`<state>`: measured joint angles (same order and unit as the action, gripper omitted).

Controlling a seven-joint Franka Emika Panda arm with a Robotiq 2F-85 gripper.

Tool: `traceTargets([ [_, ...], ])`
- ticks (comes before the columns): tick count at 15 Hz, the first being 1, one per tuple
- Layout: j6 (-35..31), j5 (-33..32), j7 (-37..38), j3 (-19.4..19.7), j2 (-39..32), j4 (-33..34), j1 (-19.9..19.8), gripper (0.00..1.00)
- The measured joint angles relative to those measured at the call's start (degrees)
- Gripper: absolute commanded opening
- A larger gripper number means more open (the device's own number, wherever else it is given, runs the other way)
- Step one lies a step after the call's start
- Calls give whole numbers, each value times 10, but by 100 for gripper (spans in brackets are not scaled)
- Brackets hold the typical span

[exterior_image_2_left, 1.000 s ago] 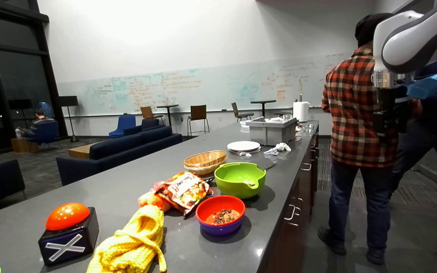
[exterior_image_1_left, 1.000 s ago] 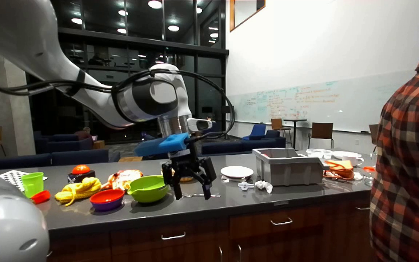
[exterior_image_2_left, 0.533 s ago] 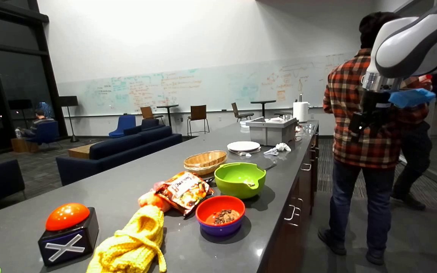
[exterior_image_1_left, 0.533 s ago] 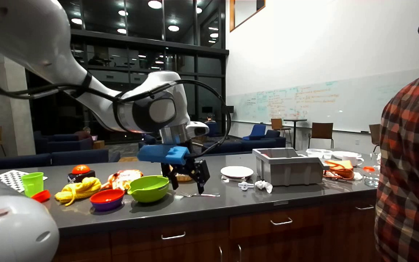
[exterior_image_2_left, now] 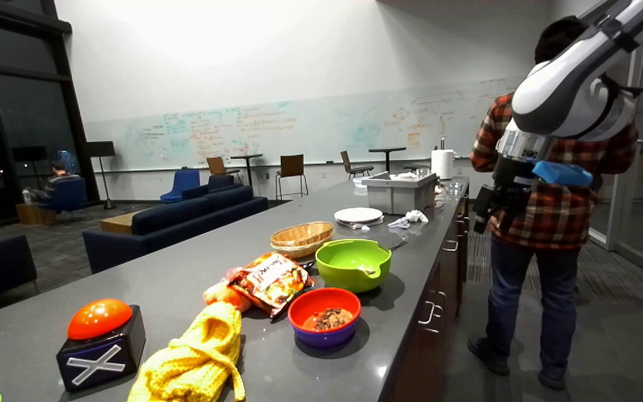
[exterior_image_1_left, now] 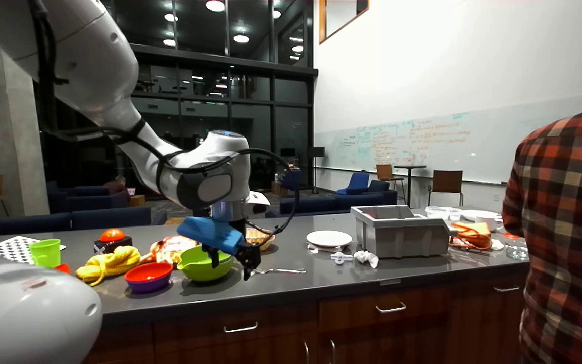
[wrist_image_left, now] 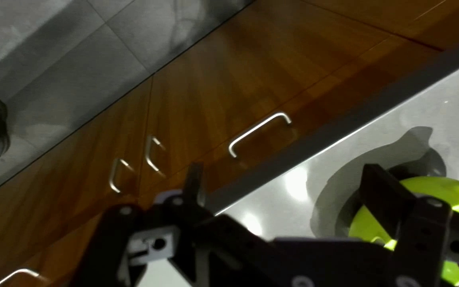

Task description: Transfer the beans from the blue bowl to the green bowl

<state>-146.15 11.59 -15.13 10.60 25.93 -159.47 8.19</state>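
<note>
The blue bowl [exterior_image_2_left: 326, 338], purple-blue outside and red inside, stands upright near the counter's front edge in both exterior views. Brown beans [exterior_image_2_left: 334, 318] lie in its bottom. Beside it is the larger lime-green bowl [exterior_image_2_left: 353, 267], with a pouring lip; in the wrist view the green bowl [wrist_image_left: 436, 191] is partly hidden behind a finger. My gripper [exterior_image_1_left: 231, 269] hangs above and in front of the green bowl in an exterior view, by the counter edge. The wrist view shows the gripper [wrist_image_left: 284, 168] open, fingers wide apart, with nothing between them.
A fork [exterior_image_1_left: 283, 271], wicker basket [exterior_image_2_left: 302, 237] and snack bag [exterior_image_2_left: 271, 282] lie near the green bowl. A yellow knitted pouch [exterior_image_2_left: 193, 357] and red-domed buzzer [exterior_image_2_left: 101, 343] stand near the blue bowl. Farther off are a white plate [exterior_image_1_left: 329, 239], grey bin [exterior_image_1_left: 402, 235] and a person [exterior_image_1_left: 569, 227].
The arm has come down and moved toward the green bowl, and the gripper has turned and tilted. The bowls and beans have not moved. The person has shifted.
</note>
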Motion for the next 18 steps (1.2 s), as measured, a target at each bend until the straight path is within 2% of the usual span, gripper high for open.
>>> traceTargets([
  [12, -184, 338, -135, -10, -100, 1, 192, 100],
  [18, -215, 441, -177, -46, -116, 3, 263, 100],
])
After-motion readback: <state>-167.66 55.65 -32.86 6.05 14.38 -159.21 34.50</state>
